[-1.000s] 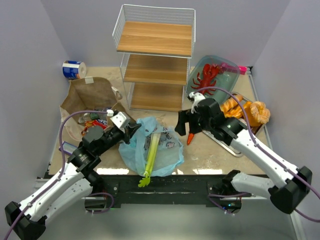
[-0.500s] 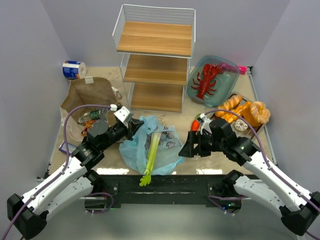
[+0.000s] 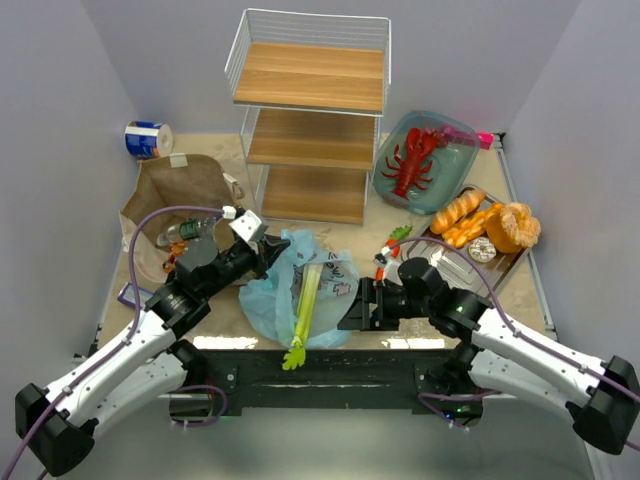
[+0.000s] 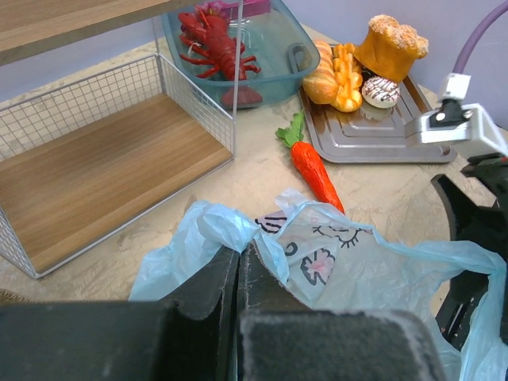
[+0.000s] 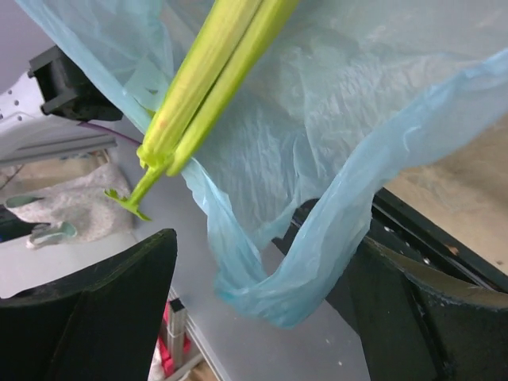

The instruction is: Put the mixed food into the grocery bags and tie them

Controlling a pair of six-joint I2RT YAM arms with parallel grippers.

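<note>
The light-blue plastic bag (image 3: pixel 300 295) lies open at the near table edge with the green-white leek (image 3: pixel 303 300) in it, its end sticking out over the edge. My left gripper (image 3: pixel 268 250) is shut on the bag's far-left rim (image 4: pixel 230 230). My right gripper (image 3: pixel 352 308) is open at the bag's near-right side. In the right wrist view a bag handle loop (image 5: pixel 317 254) hangs between its spread fingers (image 5: pixel 103 317), under the leek (image 5: pixel 214 71). The brown paper bag (image 3: pixel 180 190) lies at the left. The red lobster (image 3: pixel 412 158) sits in the teal dish. Breads (image 3: pixel 470 212) lie on the tray.
An orange carrot (image 3: pixel 388 250) lies on the table between the plastic bag and the silver tray (image 3: pixel 452 268). A wire shelf rack (image 3: pixel 310 120) stands at the back centre. A blue-and-white roll (image 3: pixel 148 138) sits at the far left. The teal dish (image 3: pixel 455 165) is at the back right.
My right gripper moved away from the carrot beside the tray and came down and nearer the table's near edge, to the plastic bag's near-right edge. My left gripper stayed in place with the bag's rim.
</note>
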